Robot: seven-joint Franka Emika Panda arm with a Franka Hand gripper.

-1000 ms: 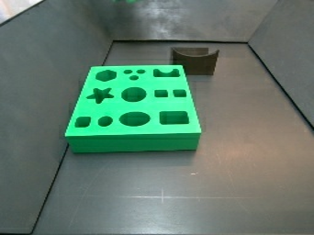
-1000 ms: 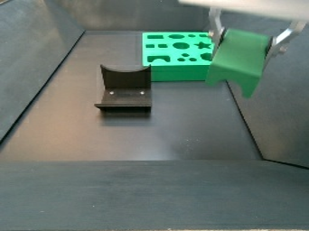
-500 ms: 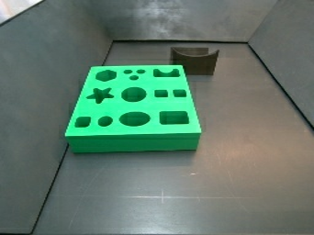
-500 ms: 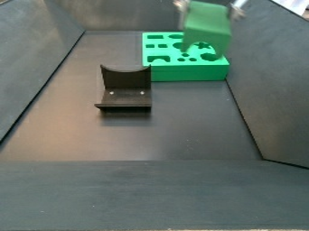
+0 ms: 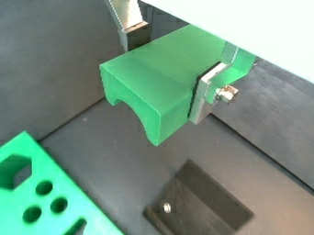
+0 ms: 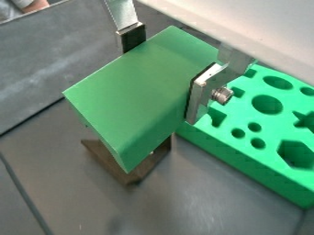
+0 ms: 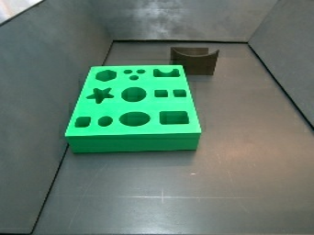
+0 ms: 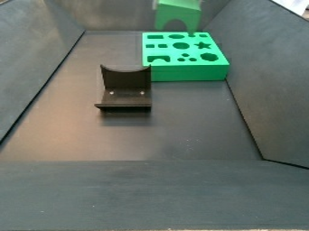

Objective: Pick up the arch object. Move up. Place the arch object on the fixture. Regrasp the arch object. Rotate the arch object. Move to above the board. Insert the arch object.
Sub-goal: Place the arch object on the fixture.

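My gripper (image 5: 172, 66) is clamped on the small green arch object (image 5: 157, 83), its flat silver fingers (image 5: 208, 92) pressed against two opposite faces of the block in both wrist views, where the same gripper (image 6: 166, 62) shows again. The block's curved notch faces away from my wrist, toward the dark bench (image 5: 263, 124). I hold the piece in the air, clear of everything; in a side view the arch object (image 8: 178, 15) hangs at the upper edge of the picture, above the far side of the large bright green square board with shaped cutouts (image 8: 183, 54). In a wrist view that board (image 6: 263, 124) lies just beside and below the held block (image 6: 138, 92), its star, circles and hexagon openings showing. The dark brown fixture with its curved dip (image 8: 123, 88) stands on the bench near the board but apart from it, and in a wrist view the fixture (image 5: 203, 207) sits below my load. In a side view the board (image 7: 132, 107) and fixture (image 7: 194, 59) appear close together.
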